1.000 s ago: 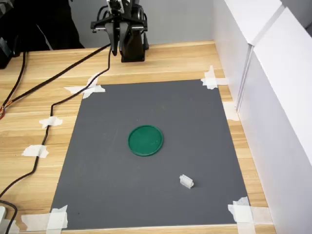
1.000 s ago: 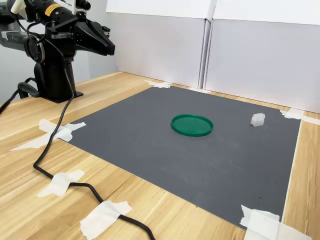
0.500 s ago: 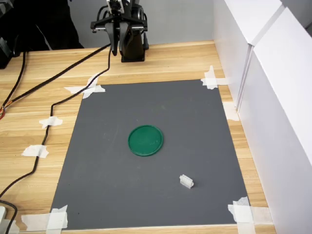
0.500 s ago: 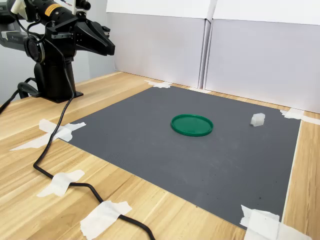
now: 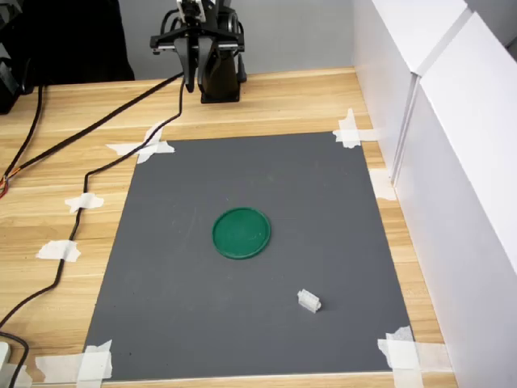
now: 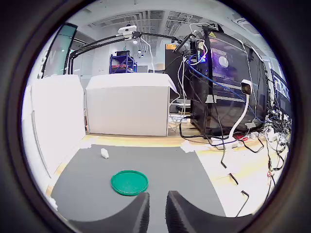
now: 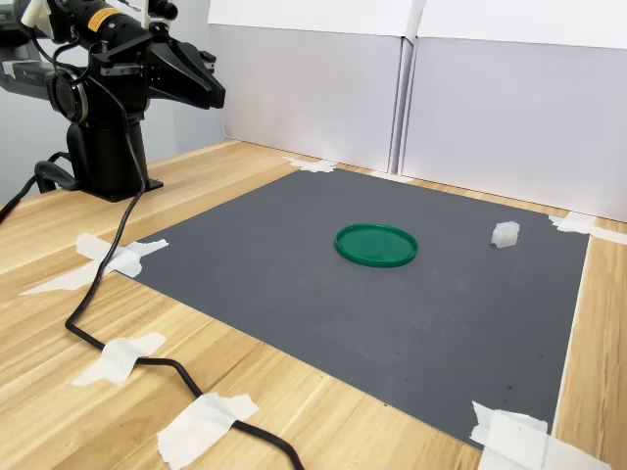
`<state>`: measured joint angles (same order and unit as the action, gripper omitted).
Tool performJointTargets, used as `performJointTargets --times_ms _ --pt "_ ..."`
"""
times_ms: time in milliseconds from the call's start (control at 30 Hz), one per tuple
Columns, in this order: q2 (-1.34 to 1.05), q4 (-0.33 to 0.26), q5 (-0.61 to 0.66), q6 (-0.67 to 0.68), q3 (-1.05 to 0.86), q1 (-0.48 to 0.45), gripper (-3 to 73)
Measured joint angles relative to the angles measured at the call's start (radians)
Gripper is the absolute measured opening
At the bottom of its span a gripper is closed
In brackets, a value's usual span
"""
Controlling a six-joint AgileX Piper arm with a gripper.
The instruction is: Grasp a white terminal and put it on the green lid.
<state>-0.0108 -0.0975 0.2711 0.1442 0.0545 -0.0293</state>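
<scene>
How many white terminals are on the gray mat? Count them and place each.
1. The white terminal lies on the gray mat, apart from the green lid, toward the first exterior view's lower right. None seems hidden.

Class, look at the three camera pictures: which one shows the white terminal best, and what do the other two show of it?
The first exterior view: the white terminal is seen from above, unobstructed on the grey mat, its blocky outline clearest. The second exterior view shows it side-on, low and pale. The wrist view shows only a tiny white speck.

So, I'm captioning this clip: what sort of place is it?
Probably a robotics lab bench: a taped-down grey mat on a wooden table, white boards walling it in, and a computer rack trailing cables behind.
</scene>
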Motion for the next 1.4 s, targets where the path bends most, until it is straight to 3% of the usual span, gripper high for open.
performJointTargets --times_ms 1300,1400 --pt "0.0 0.0 0.008 0.0 -0.002 0.0 14.5" --pt "0.004 0.0 0.059 0.0 0.03 0.0 14.5"
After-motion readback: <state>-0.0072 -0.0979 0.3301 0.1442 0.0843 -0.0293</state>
